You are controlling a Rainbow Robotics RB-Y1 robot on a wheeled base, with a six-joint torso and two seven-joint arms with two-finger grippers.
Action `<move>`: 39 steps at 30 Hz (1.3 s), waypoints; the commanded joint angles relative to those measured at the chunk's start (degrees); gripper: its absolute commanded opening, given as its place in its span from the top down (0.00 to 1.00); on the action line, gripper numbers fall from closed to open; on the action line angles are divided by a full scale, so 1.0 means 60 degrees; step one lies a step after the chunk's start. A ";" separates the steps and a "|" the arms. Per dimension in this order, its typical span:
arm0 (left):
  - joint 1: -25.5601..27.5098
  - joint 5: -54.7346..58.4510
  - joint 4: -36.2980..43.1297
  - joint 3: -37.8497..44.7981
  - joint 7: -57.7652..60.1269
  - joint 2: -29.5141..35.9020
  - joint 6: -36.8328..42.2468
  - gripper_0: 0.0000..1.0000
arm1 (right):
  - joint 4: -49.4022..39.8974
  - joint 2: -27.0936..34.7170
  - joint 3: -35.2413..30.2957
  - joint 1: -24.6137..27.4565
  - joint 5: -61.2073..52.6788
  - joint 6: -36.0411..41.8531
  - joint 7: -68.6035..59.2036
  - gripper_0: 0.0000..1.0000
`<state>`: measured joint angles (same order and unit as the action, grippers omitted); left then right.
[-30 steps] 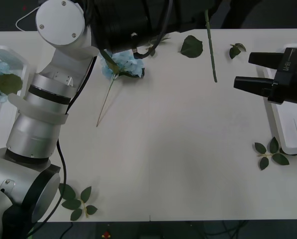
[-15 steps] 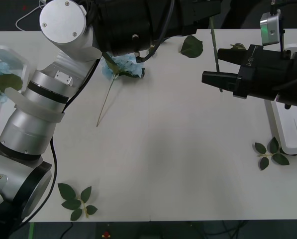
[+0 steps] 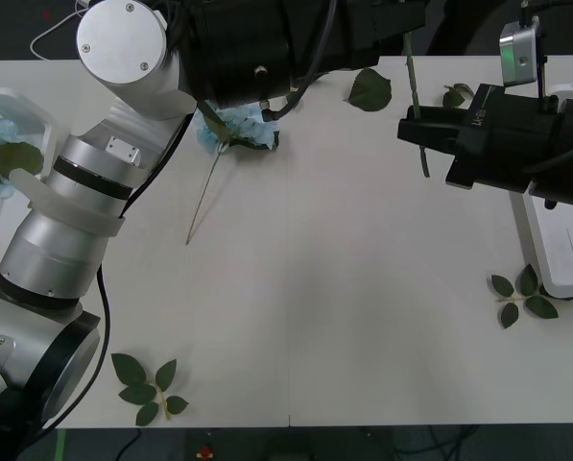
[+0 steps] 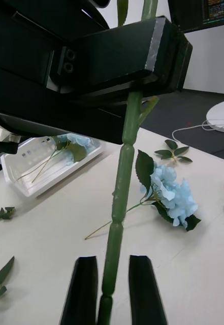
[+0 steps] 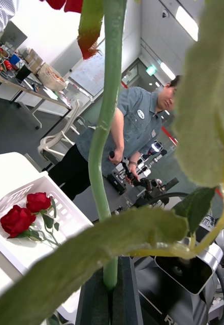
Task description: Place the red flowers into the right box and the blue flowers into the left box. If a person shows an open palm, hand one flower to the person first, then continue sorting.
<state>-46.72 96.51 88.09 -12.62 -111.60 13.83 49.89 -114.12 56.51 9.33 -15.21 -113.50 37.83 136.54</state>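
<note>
Since the earlier frame my right gripper (image 3: 413, 130) has closed in from the right and now brackets the long thin green stem (image 3: 416, 115) of a red rose, its two black fingers (image 4: 84, 289) standing just either side of the stem's lower part, narrowly apart and not clearly pinching yet. My left gripper (image 5: 112, 299) holds the same stem higher up, clamped tight on it, so the flower hangs upright above the pale table (image 3: 344, 288) for what I judge to be a hand-over: the right shallow white plastic tray (image 3: 545, 259) lies on my right arm's side, with two red roses (image 5: 25, 216) already lying in it. One pale blue fluffy flower (image 3: 238, 130) still lies on the table near the far edge, and another rests in the left white tray (image 3: 32, 110). This rose's bloom is cut off, with only a red scrap (image 5: 66, 4) showing, and my left arm hides part of the blue head
</note>
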 commanded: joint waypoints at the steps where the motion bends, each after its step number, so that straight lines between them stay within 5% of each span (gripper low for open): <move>1: -0.0549 0.0145 0.0113 -0.0079 0.0509 0.0229 -0.0098 1.00 | -0.0068 -0.0235 0.0086 -0.0351 -0.0141 -0.0123 0.0271 1.00; 8: -0.0549 0.0145 0.0113 -0.0079 0.0509 0.0229 -0.0098 1.00 | -0.0068 -0.0264 0.0086 -0.0336 -0.0199 -0.0167 0.0286 1.00; 9: -0.0549 0.0145 0.0113 -0.0079 0.0509 0.0229 -0.0098 0.91 | -0.0068 -0.0264 0.0086 -0.0351 -0.0214 -0.0181 0.0286 1.00; 11: -0.0549 0.0145 0.0113 -0.0079 0.0509 0.0229 -0.0098 0.15 | -0.0068 -0.0264 0.0086 -0.0351 -0.0229 -0.0181 0.0286 1.00; 13: -0.0549 0.0145 0.0113 -0.0079 0.0509 0.0229 -0.0098 0.00 | -0.0068 -0.0264 0.0071 -0.0336 -0.0243 -0.0181 0.0286 1.00; 31: -0.0549 0.0145 0.0113 -0.0079 0.0509 0.0229 -0.0098 0.00 | -0.0053 -0.0147 -0.0017 -0.0307 -0.0302 -0.0269 0.0169 1.00; 39: -0.0549 0.0145 0.0113 -0.0079 0.0509 0.0229 -0.0098 0.00 | 0.0079 0.0718 -0.0910 0.0602 -0.0316 -0.0313 -0.0124 1.00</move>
<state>-46.75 96.60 88.04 -12.62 -111.60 13.83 49.87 -113.34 56.87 7.82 -14.21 -114.61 36.60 136.72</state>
